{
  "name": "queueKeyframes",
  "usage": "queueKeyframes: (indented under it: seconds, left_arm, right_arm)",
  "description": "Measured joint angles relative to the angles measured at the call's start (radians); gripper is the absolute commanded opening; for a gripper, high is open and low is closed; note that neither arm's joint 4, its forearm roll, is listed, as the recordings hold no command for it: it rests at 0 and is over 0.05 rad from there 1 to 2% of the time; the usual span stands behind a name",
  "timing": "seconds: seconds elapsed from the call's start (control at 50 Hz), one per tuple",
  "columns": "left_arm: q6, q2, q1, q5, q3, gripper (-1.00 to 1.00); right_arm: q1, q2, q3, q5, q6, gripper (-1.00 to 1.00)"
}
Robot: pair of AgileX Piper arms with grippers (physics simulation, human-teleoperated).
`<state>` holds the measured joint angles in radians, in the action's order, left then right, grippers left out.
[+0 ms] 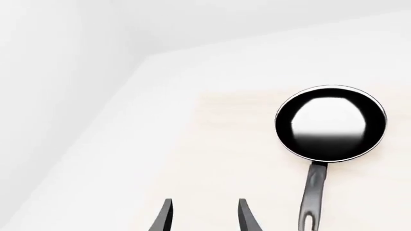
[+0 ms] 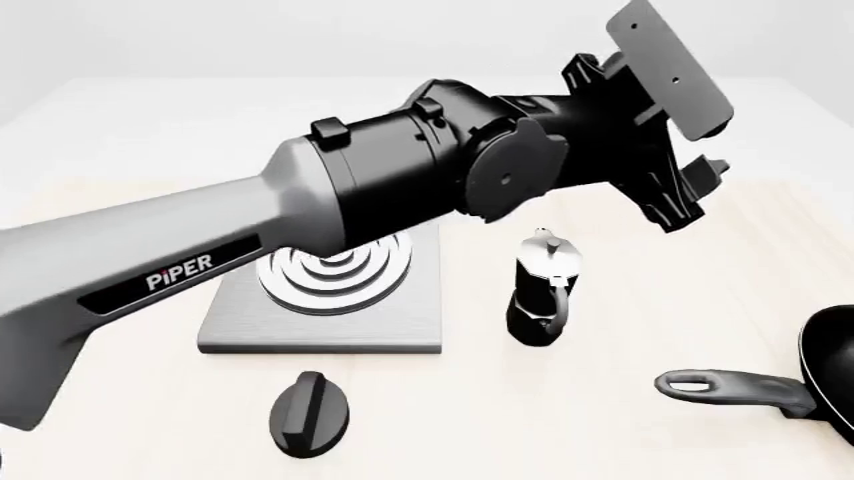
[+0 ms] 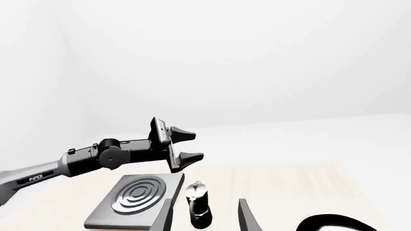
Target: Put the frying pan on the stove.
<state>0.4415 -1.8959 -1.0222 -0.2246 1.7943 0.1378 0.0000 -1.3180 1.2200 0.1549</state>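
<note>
The frying pan lies flat on the table, black inside and out, its long grey handle pointing back toward my left gripper. That gripper is open and empty, hovering high and off to the side of the handle. In the front view the pan sits at the right edge with its handle pointing left, and the left gripper hangs high above the table. The stove lies at centre left, partly hidden by the left arm. My right gripper is open and empty.
A black-and-silver moka pot stands between the stove and the pan. A small black oval knob lies in front of the stove. The big left arm crosses the front view. The right wrist view shows the stove and moka pot.
</note>
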Motion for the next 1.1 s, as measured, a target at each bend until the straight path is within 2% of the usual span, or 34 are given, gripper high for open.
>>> queueKeyframes:
  seconds: [0.66, 1.1]
  left_arm:
    - [0.025, -0.236, -0.098, -0.204, 0.286, 1.00]
    - [0.023, -0.370, -0.140, -0.283, 0.396, 1.00]
  right_arm:
    - [0.005, 0.000, 0.001, 0.000, 0.000, 1.00]
    - [0.008, 0.000, 0.001, 0.000, 0.003, 1.00]
